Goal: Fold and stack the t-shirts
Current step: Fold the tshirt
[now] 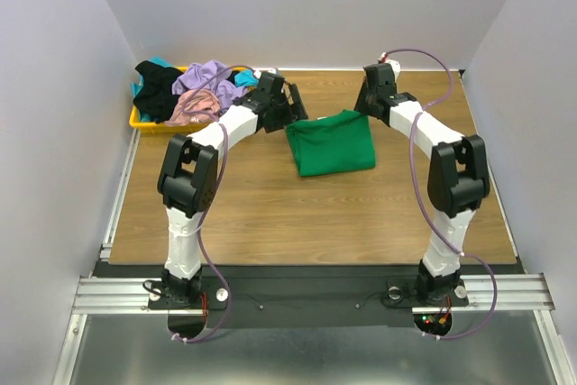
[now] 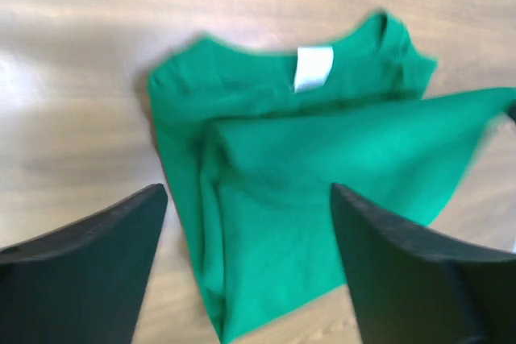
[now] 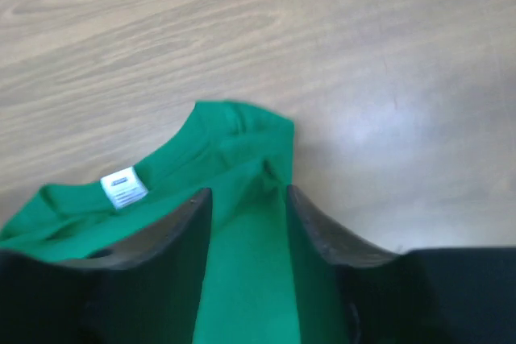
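At about 10 o'clock on the wooden table (image 1: 270,205) sits a shallow yellow tray (image 1: 137,120) with a loose heap of tees in it: black tee (image 1: 158,92) on the left, a bit of teal tee (image 1: 162,62) poking out behind it, lavender tee (image 1: 215,74) at the tray's 2 o'clock, dusty pink tee (image 1: 194,104) at the front, spilling over the near rim. All are crumpled, none folded. The green tee (image 1: 332,143) is outside the tray, lying on the bare table just toward 12 o'clock from the middle, folded into a rough rectangle. Its white neck label (image 2: 313,68) faces up at the collar. The left gripper (image 1: 290,104) hangs at the green tee's 10 o'clock corner, jaws spread wide, nothing in them. The right gripper (image 1: 375,95) is at the tee's 1 o'clock corner. In its wrist view the fingers (image 3: 181,223) stand partly apart with green cloth filling the gap, so it is unclear whether it is pinching or just above the cloth.
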Controlling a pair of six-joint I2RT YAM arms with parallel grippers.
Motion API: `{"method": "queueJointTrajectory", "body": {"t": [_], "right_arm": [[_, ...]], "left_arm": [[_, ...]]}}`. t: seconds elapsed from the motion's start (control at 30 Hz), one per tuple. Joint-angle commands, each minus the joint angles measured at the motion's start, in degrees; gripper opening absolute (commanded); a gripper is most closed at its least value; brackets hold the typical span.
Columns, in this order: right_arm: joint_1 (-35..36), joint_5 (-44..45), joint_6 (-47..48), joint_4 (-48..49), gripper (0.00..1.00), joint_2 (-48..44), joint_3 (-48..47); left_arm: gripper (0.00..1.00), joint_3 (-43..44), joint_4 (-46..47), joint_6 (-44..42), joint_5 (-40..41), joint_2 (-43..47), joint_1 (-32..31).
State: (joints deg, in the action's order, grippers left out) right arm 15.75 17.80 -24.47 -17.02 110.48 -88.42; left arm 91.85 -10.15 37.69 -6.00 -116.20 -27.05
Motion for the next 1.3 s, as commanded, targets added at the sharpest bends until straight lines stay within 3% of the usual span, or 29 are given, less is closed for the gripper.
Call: {"method": "queueJointTrajectory", "body": {"t": [0.0,0.03,0.1,0.37,0.7,1.0,1.27], "right_arm": [[-1.42,-2.76,2.93,3.75,0.68,2.81,-7.19],[-1.33,-5.30,3.11,3.83,0.85,2.21,-7.90],[-1.33,-9.25,3.81,3.83,0.94,0.80,-6.60],[-1.25,-23.51,-1.01,4.01,0.95,-7.64,7.89],[-1.33,-29.40,-5.67,6.99,0.95,-1.32,16.77],[1.30,-31.25,-10.51,13.94,0.95,-7.81,35.76],[6.40,-25.28,-14.64,14.38,0.95,-20.11,49.12]], "left_arm": [[0.98,10.35,-3.46,-2.36,2.48,-1.39,1.65],[0.98,11.41,-3.73,-2.97,2.31,-1.05,1.65],[0.98,11.24,-3.56,-3.67,2.05,0.61,1.39],[0.99,2.10,2.24,-3.94,-1.47,3.88,-1.69],[0.99,-1.23,6.02,-3.24,-7.89,-2.01,-4.33],[0.98,-21.52,16.04,-3.59,-8.86,4.67,-6.96],[0.98,-39.80,20.17,-0.17,-4.73,13.80,-10.57]]}}
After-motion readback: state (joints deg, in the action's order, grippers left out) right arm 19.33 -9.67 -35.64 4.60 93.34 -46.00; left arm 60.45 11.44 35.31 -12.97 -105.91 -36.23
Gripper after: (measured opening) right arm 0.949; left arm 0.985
